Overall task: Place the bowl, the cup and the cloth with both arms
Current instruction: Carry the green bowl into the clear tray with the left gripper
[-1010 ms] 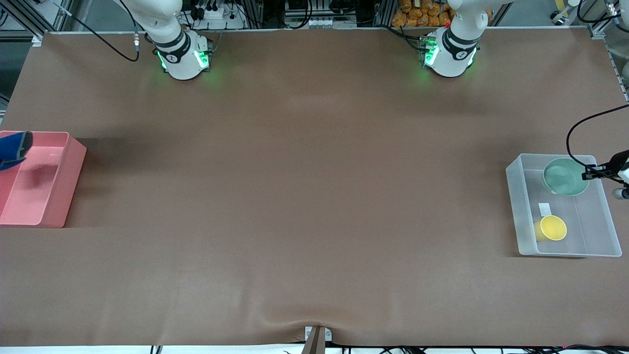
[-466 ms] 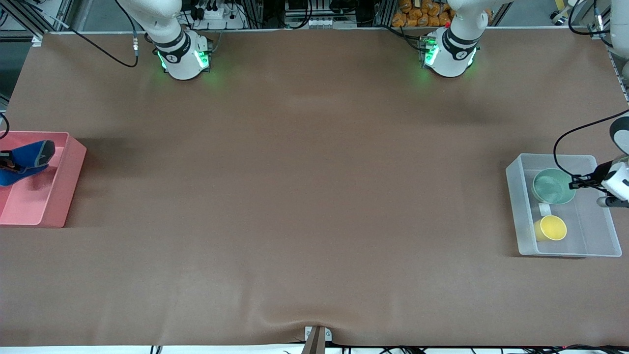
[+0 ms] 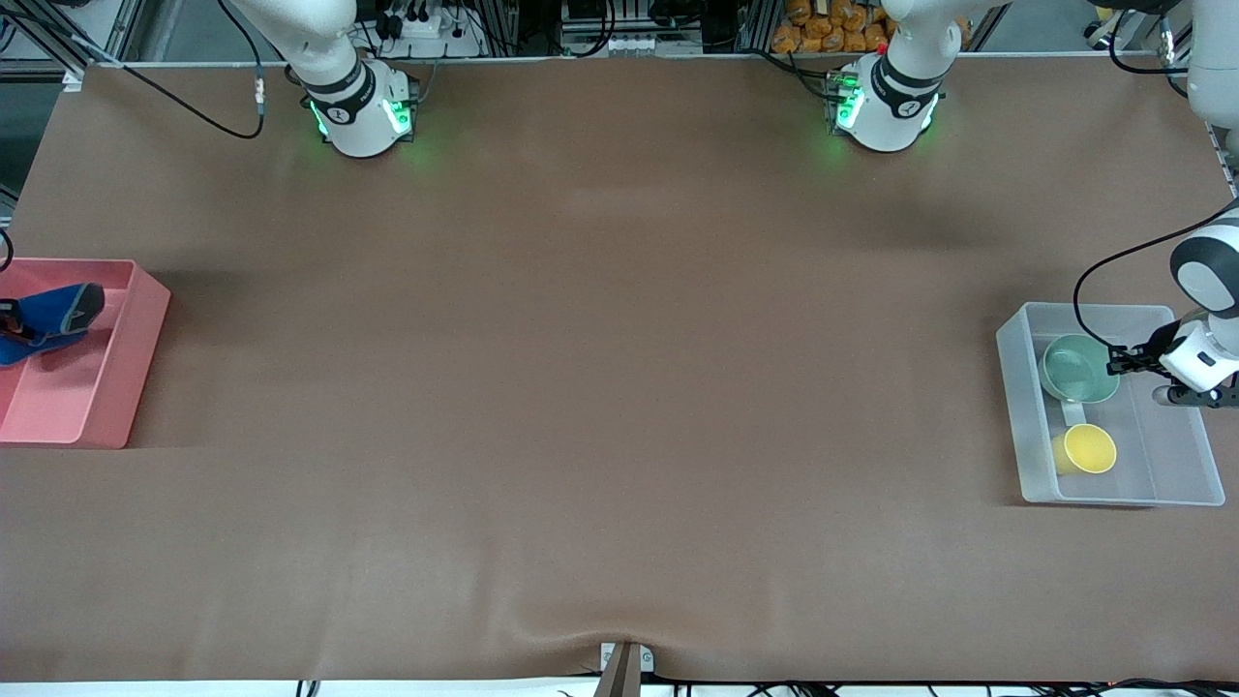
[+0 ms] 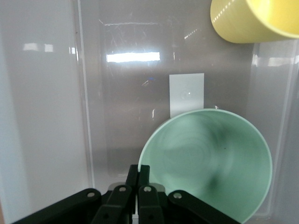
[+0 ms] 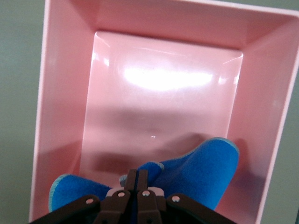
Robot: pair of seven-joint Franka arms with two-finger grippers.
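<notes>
My left gripper (image 3: 1115,360) is shut on the rim of the mint-green bowl (image 3: 1077,368) and holds it inside the clear plastic bin (image 3: 1012,407). In the left wrist view the bowl (image 4: 215,163) hangs from my gripper (image 4: 139,175) over the bin floor. The yellow cup (image 3: 1087,449) stands upright in the same bin, nearer the front camera; it also shows in the left wrist view (image 4: 254,19). My right gripper (image 5: 138,179) is shut on the blue cloth (image 5: 196,175) and holds it in the pink bin (image 5: 65,93). The cloth (image 3: 53,310) also shows in the front view.
The pink bin (image 3: 131,363) stands at the right arm's end of the table, the clear bin at the left arm's end. A white label (image 4: 186,94) is stuck on the clear bin's floor. The brown table cover (image 3: 600,368) lies between the bins.
My left gripper has carried the bowl lower into the clear bin, toward the cup. My right gripper has brought the cloth farther over and down into the pink bin.
</notes>
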